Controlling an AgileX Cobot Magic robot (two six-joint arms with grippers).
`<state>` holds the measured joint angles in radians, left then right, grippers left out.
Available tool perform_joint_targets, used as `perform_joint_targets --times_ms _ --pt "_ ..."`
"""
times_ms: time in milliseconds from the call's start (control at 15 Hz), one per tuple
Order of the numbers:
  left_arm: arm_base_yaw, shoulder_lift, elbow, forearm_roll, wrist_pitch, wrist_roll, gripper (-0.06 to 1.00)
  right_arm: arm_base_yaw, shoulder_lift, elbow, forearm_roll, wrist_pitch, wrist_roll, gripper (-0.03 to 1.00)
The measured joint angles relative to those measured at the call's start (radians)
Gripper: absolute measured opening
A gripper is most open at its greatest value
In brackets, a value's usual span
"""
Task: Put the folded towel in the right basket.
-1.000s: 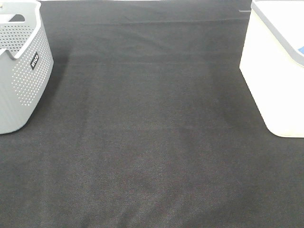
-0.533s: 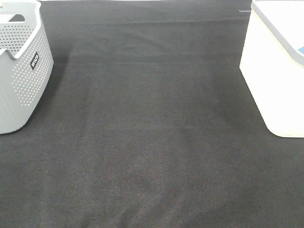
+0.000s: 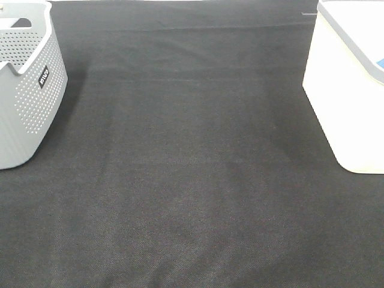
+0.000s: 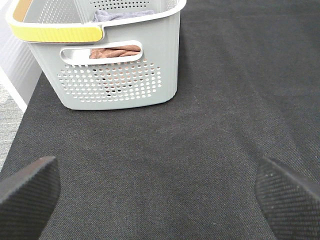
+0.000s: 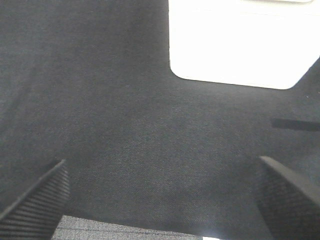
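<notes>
The grey perforated basket (image 3: 24, 90) is standing at the table's (image 3: 192, 180) far left; the white right basket (image 3: 345, 90) is standing far right, well apart. Towels (image 4: 117, 51) are lying inside the grey basket, their orientation unclear. The left gripper (image 4: 160, 192) and right gripper (image 5: 160, 195) are both hanging wide open, holding nothing.

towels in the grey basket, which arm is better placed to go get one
Left. Its open fingers face the grey perforated basket, where a brown towel shows through the handle slot. The right fingers face the white basket, the drop-off.
</notes>
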<state>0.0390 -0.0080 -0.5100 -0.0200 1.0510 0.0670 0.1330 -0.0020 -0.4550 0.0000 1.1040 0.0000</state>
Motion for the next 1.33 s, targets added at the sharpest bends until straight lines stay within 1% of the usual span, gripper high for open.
perform_joint_targets --times_ms 200,333,1333 --pt "0.0 0.0 0.0 0.0 0.0 0.0 0.99 -0.096 0.0 0.0 0.014 0.0 0.0 0.96" --pt "0.0 0.0 0.0 0.0 0.0 0.0 0.99 -0.113 0.0 0.0 0.023 0.0 0.0 0.96" --pt "0.0 0.0 0.0 0.0 0.0 0.0 0.99 -0.114 0.0 0.0 0.024 0.0 0.0 0.96"
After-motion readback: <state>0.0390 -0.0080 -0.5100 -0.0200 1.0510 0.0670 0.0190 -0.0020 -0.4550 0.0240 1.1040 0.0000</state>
